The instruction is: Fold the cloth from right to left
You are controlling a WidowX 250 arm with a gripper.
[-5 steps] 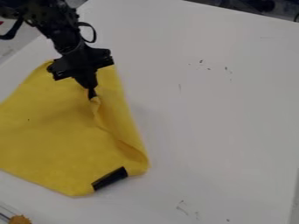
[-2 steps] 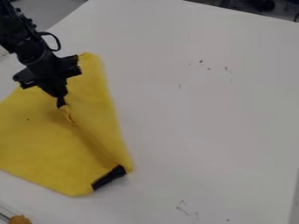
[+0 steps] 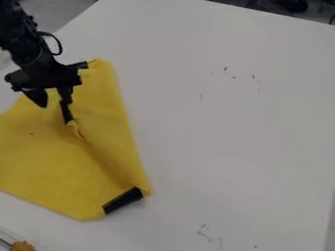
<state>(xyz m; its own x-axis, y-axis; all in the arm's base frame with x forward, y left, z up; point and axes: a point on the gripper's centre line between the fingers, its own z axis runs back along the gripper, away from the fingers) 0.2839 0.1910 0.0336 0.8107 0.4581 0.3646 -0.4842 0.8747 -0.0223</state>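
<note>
Yellow cloth: the yellow cloth [image 3: 46,152] is lying on the white table [image 3: 229,142], in the left part of the view, and the left border of the view cuts it.
Fold: its right side is turned over toward the left, so 1 long flap lies over the rest; the flap's edge runs at a slant from below the claw down to near the black object.
Claw: the claw [image 3: 56,114] is above the upper part of the cloth and stands wide, with its 2 fingers well apart.
Fingers: 1 is over the cloth at the left; a black marker points down to the raised tip of the flap. If this marker touches the tip, I cannot tell.
Black object: 1 short black object [image 3: 123,200] is at the lower edge of the cloth, placed at a slant, beside the flap's lower end.
Lower left corner: 1 orange-brown thing [image 3: 22,246] is there, apart from the cloth.
</note>
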